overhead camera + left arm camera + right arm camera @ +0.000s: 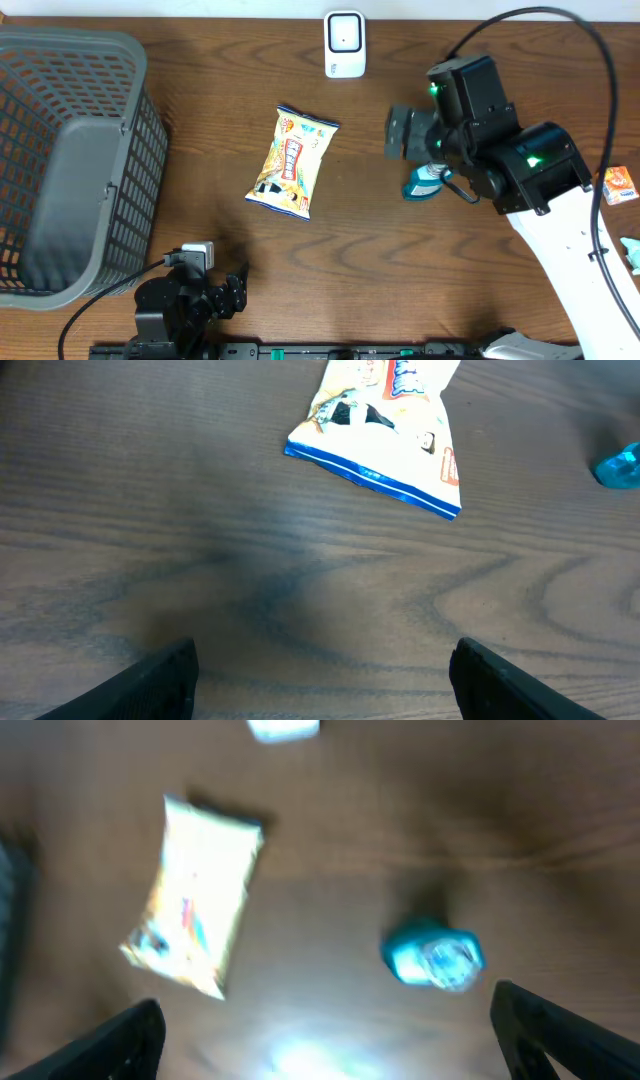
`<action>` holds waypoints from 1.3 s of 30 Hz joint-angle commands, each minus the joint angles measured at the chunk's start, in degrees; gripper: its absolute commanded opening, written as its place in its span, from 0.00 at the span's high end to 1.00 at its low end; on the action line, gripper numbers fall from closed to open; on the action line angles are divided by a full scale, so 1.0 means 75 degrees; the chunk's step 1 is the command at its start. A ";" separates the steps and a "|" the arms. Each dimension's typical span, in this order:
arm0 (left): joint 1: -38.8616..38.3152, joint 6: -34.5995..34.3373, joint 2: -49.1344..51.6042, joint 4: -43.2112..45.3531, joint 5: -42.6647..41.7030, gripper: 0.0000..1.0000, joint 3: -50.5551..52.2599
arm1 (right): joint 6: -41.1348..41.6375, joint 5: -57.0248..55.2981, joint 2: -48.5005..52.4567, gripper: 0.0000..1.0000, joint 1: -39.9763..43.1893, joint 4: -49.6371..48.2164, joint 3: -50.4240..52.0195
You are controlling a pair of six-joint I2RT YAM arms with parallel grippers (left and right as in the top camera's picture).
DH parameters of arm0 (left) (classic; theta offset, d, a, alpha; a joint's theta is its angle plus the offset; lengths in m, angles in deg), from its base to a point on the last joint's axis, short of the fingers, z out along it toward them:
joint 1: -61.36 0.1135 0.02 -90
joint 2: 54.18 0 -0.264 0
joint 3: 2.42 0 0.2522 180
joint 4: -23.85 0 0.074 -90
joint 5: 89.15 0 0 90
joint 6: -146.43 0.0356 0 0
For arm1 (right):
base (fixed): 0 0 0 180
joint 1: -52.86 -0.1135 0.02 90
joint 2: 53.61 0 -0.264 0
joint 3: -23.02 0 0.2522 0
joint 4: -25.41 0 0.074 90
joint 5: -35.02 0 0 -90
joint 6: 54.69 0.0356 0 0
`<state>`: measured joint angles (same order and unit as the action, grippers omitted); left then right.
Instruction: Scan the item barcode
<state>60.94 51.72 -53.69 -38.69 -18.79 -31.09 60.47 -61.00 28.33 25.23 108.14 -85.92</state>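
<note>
Below my right claw (pixel 330 1025), jaws wide open and empty, the teal bottle sits on the table (pixel 380 270), well apart from the scanner (pixel 344 43). Probably light, firm, smooth plastic; I'd pinch across its middle. Teal with a shiny pale patch, too blurred to show a barcode. Left claw (pixel 320 670) open too.

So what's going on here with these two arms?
Two robot arms are meant to scan an item's barcode. The right arm hangs over a small blue bottle on the table, jaws wide open, holding nothing. The left arm sits at the near edge, jaws open too. A snack bag lies mid-table; the white scanner stands at the far edge.
</note>
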 commanded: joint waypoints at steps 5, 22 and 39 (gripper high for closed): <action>0.0012 -0.0044 -0.0035 -0.0093 -0.0093 0.20 -0.0023 | -0.2600 -0.0408 0.0020 0.01 0.0143 0.0265 -0.0052; 0.0012 -0.0044 -0.0035 -0.0096 -0.0093 0.19 -0.0023 | -0.7242 -0.0353 0.1483 0.01 0.0484 -0.0510 -0.0032; 0.0012 -0.0041 -0.0035 -0.0096 -0.0093 0.20 -0.0023 | -0.9565 0.2011 0.1341 0.05 0.1180 0.1160 -0.0283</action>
<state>60.94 51.72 -53.69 -38.69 -18.79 -31.09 -6.43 -53.13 42.27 32.07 115.25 -86.33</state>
